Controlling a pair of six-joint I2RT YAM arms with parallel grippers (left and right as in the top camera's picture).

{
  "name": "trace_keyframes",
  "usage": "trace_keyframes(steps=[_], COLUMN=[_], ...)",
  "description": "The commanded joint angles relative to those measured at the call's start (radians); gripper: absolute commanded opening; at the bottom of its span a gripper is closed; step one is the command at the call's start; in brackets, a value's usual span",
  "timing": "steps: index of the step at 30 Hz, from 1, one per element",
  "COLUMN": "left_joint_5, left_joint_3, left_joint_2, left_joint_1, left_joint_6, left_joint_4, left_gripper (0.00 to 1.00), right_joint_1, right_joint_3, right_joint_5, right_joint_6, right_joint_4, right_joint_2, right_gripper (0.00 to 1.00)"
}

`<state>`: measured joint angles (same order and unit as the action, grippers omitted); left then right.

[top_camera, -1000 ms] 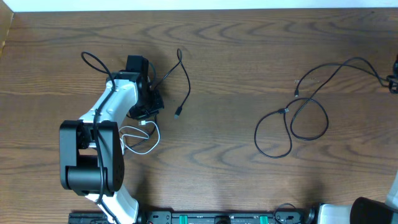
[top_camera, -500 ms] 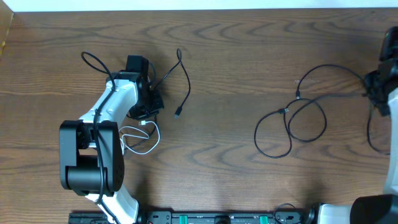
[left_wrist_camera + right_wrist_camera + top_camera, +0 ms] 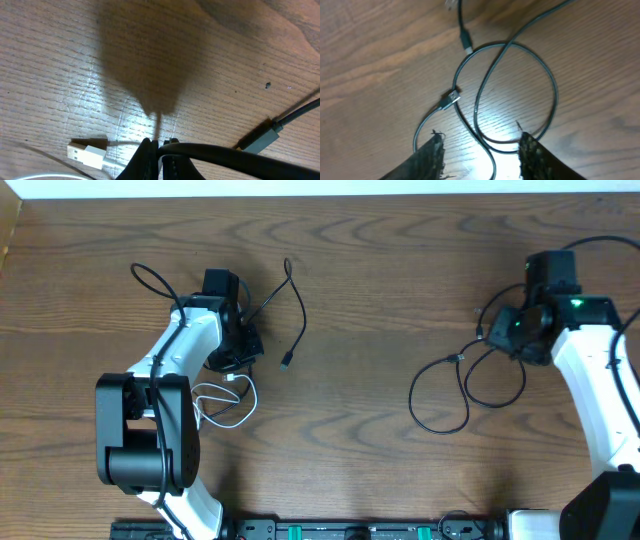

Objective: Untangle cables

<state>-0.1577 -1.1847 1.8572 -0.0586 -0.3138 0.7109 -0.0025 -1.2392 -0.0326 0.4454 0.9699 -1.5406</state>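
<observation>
Brown wood-grain bench (image 3: 380, 240) fills the overhead view. The left arm (image 3: 180, 345), white and black, reaches from the lower left up toward the upper left of the frame. The right arm (image 3: 590, 370) comes in along the right edge.

The left pincer (image 3: 157, 147) is clenched, its tips together just above the bench. In the left wrist view a black cord runs off to the right from the tips; whether it is pinched between them I cannot tell. The right pincer (image 3: 482, 155) is released, its two fingers (image 3: 432, 152) well apart, hanging over a looped cable with nothing between them.

The cables lie in two groups. At centre right of the overhead view, a looped black cable (image 3: 468, 385) lies flat on the bench in two crossing rings. At upper left, a thin black cable (image 3: 300, 305) arcs up and down beside the left pincer. Just below that, a white cable (image 3: 235, 415) curls in a small loop.

A metal plug (image 3: 451, 98) of the looped cable rests on the edge of its ring. A white plug (image 3: 87, 152) lies left of the clenched tips and a grey plug (image 3: 260, 140) to their right.
</observation>
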Motion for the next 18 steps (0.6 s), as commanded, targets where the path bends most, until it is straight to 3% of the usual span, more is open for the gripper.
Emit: trace_keyframes(steps=[1,9,12,18], left_joint_5=[0.013,0.013,0.013,0.013], left_joint_3=[0.006,0.006,0.006,0.006], left_joint_2=[0.005,0.005,0.005,0.005], left_joint_1=[0.008,0.008,0.008,0.008], left_joint_6=[0.008,0.008,0.009,0.009], left_joint_4=[0.007,0.006,0.007,0.009], left_gripper=[0.08,0.08,0.08,0.08], right_joint_1=[0.010,0.010,0.010,0.010], right_joint_3=[0.028,0.035,0.035,0.035], right_joint_5=[-0.061,-0.070,-0.070,-0.062], right_joint_6=[-0.058,-0.058,-0.058,-0.058], right_joint_4=[-0.013,-0.026,-0.048,-0.089], right_joint_2=[-0.011,-0.145,-0.224,-0.365], right_gripper=[0.49,0.54,0.69,0.67])
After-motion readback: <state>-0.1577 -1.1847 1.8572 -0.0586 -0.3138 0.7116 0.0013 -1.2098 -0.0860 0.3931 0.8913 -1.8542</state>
